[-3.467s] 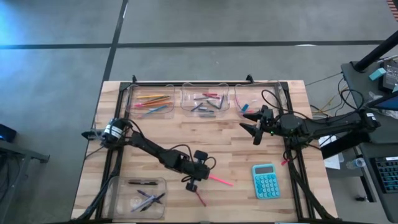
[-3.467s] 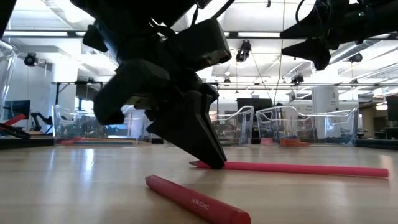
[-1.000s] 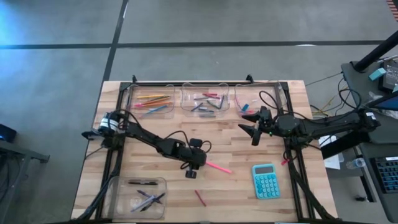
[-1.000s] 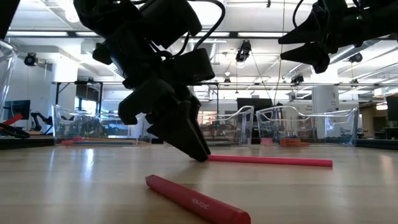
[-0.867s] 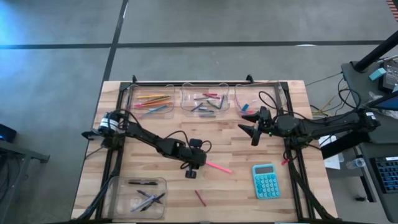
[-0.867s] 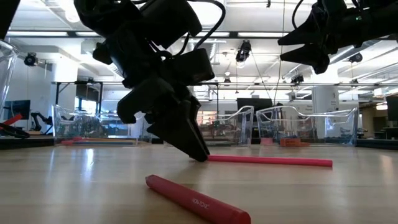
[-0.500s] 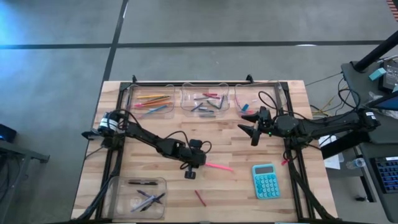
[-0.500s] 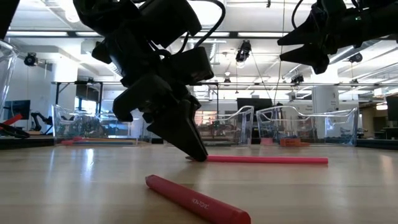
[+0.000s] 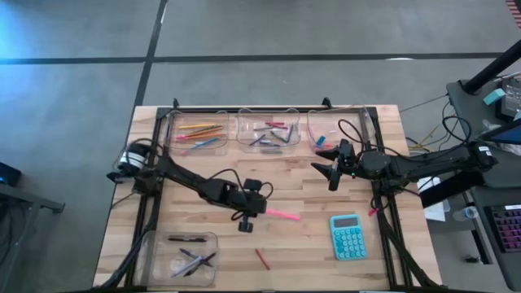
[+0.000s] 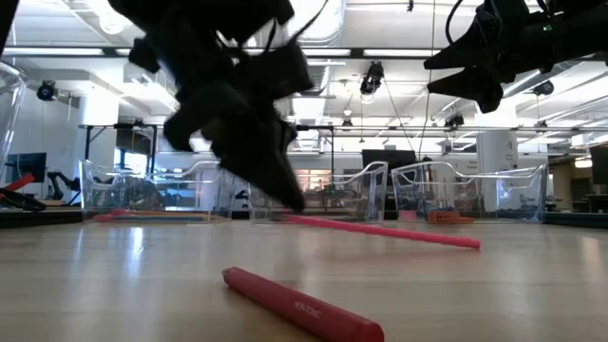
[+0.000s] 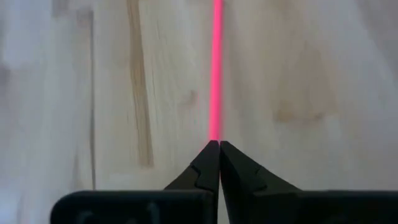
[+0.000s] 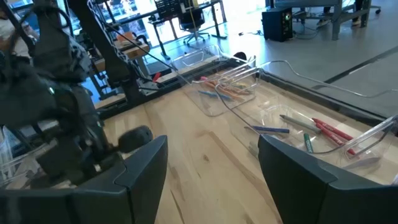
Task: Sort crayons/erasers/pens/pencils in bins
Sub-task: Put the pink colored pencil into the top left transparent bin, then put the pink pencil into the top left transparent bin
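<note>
The pink pencil (image 9: 282,215) is a long, thin, stiff stick, surely very light and smooth enough to roll or swivel, and the left gripper (image 11: 213,147) has its fingertips closed together on one extreme end of it, the rest of the shaft running straight out ahead of the tips in the left wrist view. In the low view the pencil (image 10: 380,231) slopes down from the gripped end, its far end apparently at or just above the wood, so I judge it is being lifted by one tip. A hold that far from the middle leaves the free length to droop or pivot between the fingers; a grasp nearer the centre would carry it more surely, though the stick is light enough that a firm pinch may do. The left arm reaches from the table's left edge low across the boards to the middle, wrist angled down, with the bin of pencils (image 9: 195,131) well behind it at the far edge. A short red crayon (image 9: 261,259) lies on the wood nearer the front edge, apart from the gripper. The right gripper (image 9: 330,167) hovers above the table with its fingers spread wide, holding nothing, just in front of the far right bin (image 9: 340,124).
</note>
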You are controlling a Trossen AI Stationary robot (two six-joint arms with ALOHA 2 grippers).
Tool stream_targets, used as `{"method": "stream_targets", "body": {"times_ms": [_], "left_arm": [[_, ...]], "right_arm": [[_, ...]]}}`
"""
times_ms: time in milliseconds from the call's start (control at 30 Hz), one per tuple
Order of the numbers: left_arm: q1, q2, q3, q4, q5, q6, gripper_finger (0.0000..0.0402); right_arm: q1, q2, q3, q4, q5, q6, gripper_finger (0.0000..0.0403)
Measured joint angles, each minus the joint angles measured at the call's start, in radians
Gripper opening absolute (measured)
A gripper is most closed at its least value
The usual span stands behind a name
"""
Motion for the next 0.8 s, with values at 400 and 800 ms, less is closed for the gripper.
{"method": "stream_targets", "body": {"times_ms": [400,800], "left_arm": [[-0.005,-0.035,0.001,0.002,-0.025,0.001,0.0001],[0.043,-0.033,-0.019,0.045,0.003,0.0,0.0028]], "right_arm": [[0.013,0.016,0.0,-0.001,-0.064,0.018,0.0237],[0.292,0.397,0.031,-0.013,-0.025,0.078,0.0237]]}}
